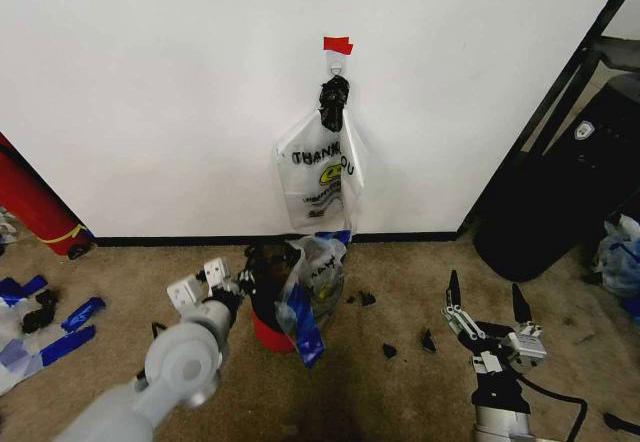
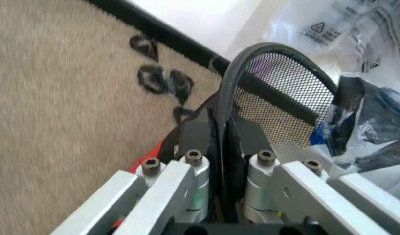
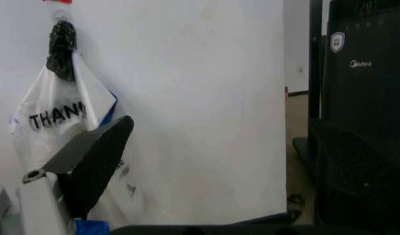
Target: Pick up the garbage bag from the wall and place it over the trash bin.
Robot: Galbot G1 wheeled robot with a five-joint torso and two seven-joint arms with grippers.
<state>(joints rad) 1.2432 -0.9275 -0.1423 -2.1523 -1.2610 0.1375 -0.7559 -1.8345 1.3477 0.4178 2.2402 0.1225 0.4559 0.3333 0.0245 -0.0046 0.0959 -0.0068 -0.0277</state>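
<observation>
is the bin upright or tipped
Upright: the bin stands on its red base on the carpet, left gripper shut on its rim, a bag draped over it.

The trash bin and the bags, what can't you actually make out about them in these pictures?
- Trash bin: head view, mostly covered by the garbage bag draped on it and by the left gripper; whether the bag sits properly over the rim cannot be told.
- Hanging bag: its lettering is partly lost in folds.
- Right gripper: right wrist view, both fingers are in frame, the right one hard to make out against the black appliance.

Garbage bag [image 1: 312, 297] over trash bin [image 1: 268, 324]
</observation>
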